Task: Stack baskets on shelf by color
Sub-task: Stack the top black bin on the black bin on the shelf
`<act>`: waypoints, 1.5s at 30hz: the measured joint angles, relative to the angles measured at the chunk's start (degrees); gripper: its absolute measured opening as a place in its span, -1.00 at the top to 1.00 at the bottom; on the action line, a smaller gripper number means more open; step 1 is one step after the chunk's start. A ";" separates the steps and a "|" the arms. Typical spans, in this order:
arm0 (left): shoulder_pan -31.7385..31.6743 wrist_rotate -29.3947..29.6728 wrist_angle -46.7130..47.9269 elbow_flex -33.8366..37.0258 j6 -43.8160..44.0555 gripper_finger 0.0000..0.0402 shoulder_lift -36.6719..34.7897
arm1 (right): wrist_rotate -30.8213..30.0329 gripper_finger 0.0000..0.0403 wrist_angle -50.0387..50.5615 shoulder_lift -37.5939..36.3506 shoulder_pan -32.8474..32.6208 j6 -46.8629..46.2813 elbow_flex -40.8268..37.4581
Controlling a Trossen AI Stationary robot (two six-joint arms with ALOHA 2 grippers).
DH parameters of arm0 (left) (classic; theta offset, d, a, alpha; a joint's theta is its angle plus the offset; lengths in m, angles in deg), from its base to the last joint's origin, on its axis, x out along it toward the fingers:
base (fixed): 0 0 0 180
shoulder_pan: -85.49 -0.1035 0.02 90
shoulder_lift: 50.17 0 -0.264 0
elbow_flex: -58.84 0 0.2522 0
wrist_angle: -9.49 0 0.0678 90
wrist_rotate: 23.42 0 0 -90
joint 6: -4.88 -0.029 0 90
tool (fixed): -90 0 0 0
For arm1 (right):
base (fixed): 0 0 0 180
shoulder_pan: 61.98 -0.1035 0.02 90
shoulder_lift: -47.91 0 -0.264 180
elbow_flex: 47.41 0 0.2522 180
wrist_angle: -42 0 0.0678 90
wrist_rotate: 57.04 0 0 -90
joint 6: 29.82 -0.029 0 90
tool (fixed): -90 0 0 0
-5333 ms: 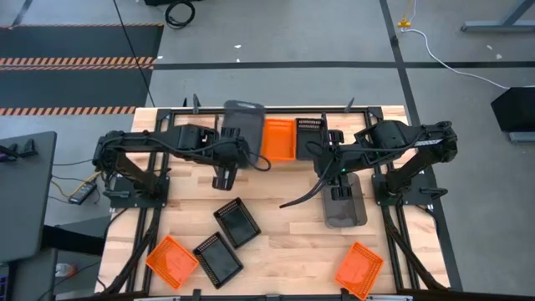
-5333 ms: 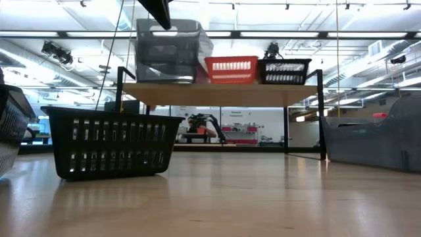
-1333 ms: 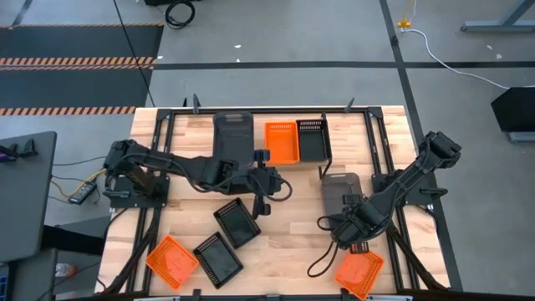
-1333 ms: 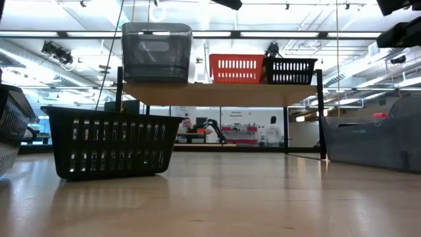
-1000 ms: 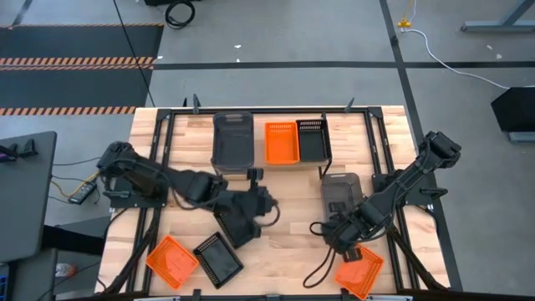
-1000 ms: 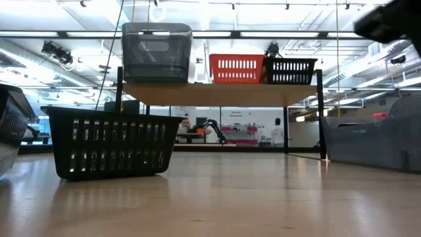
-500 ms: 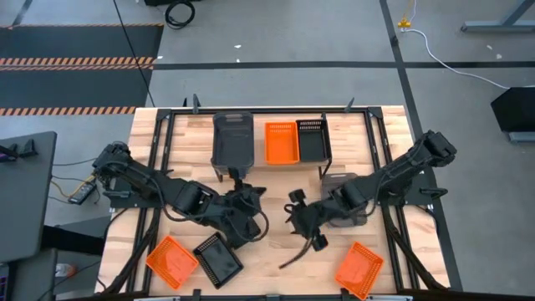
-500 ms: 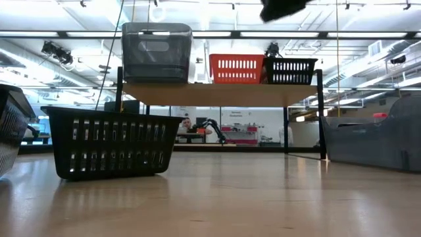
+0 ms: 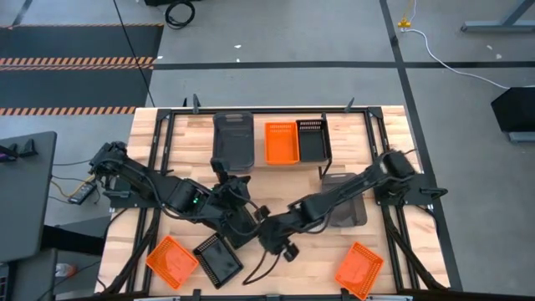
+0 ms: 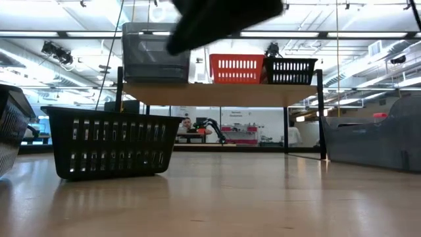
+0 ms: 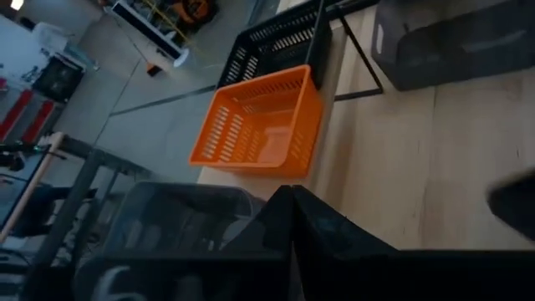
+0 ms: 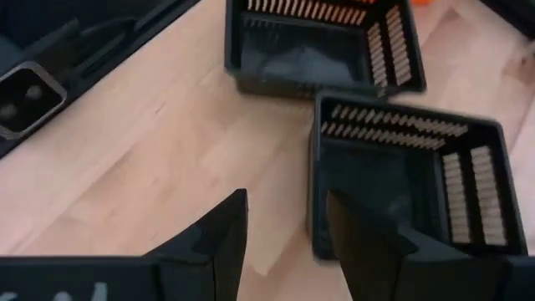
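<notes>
The two loose black mesh baskets lie on the tabletop in front of the shelf. In the right wrist view the nearer black basket (image 12: 409, 186) sits upright with its mouth open, just beside the farther black basket (image 12: 321, 40), the two set at an angle to each other. From above they show as one (image 9: 219, 259) near the table's front edge and one (image 9: 241, 227) partly under the arms. The right gripper (image 12: 284, 224) hovers above bare wood beside the nearer one, its two fingers (image 12: 227, 227) spread apart and pinching nothing; from above, this right gripper (image 9: 274, 238) reaches far across toward the left side. The step in hand looks like picking up a black basket. To do it well, I would shift the spread fingers over one thin wall, one finger inside and one outside, come straight down, and close near the wall's middle so the light basket hangs level and does not drag its neighbour. The left gripper (image 9: 238, 205) crowds the same spot, so collision between the arms is the main risk; its fingers are together. On the shelf (image 10: 220, 93) stand a grey basket (image 10: 156, 52) at the left, an orange basket (image 10: 233, 68) in the middle and a black basket (image 10: 287, 70) at the right, which is where the lifted one belongs. Two orange baskets (image 9: 171, 261) (image 9: 359, 269) and a grey one (image 9: 344, 209) wait on the table.
</notes>
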 joint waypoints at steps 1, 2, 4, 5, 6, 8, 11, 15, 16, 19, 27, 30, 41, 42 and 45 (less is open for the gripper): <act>-0.02 -0.01 0.19 0.00 0.59 0.95 0.00 | 0.33 0.15 0.91 1.42 0.00 0.10 2.06; -0.02 -0.01 0.44 0.00 0.79 0.95 0.00 | 1.14 0.15 1.68 2.79 0.02 0.29 3.93; -0.02 0.02 0.36 0.00 0.84 0.93 0.00 | 2.58 0.15 3.20 5.14 0.02 0.87 7.16; -0.02 0.02 0.42 0.00 0.84 0.92 0.00 | 2.97 0.15 3.19 6.21 0.01 1.06 8.29; -0.02 0.00 0.40 0.00 0.84 0.91 0.00 | 3.07 0.15 3.10 7.23 0.00 1.29 9.17; -0.02 0.02 0.44 0.00 0.84 0.90 0.00 | 3.41 0.15 3.30 9.12 0.11 1.86 10.42; -0.02 0.00 0.64 0.00 0.84 0.91 0.00 | 4.27 0.15 3.11 11.14 0.49 2.21 10.58; -0.02 0.00 1.14 0.00 0.93 0.94 0.00 | 4.28 0.15 2.86 13.34 0.85 1.91 10.58; -0.02 0.00 1.18 0.00 1.01 0.95 0.00 | 4.28 0.15 2.39 13.78 0.91 1.77 10.58; -0.02 0.00 1.17 0.00 1.10 0.95 0.01 | 3.75 0.15 2.07 14.97 1.13 1.17 10.60; -0.02 -0.02 1.43 0.00 1.23 0.91 0.02 | -0.40 0.34 4.88 16.54 1.50 0.66 10.43; -0.02 -0.01 1.57 0.00 1.23 0.94 0.04 | -1.43 0.58 5.85 16.43 1.50 0.42 10.45; -0.02 0.00 1.73 0.00 1.25 0.90 0.04 | -1.99 0.69 7.51 13.86 1.04 -1.60 11.96; -0.06 0.00 1.93 0.00 1.24 0.91 0.04 | -2.06 0.62 7.58 13.36 0.80 -1.65 12.39; -0.21 0.00 2.05 0.00 1.25 0.93 0.04 | -4.00 0.41 6.26 12.51 0.28 -0.64 13.42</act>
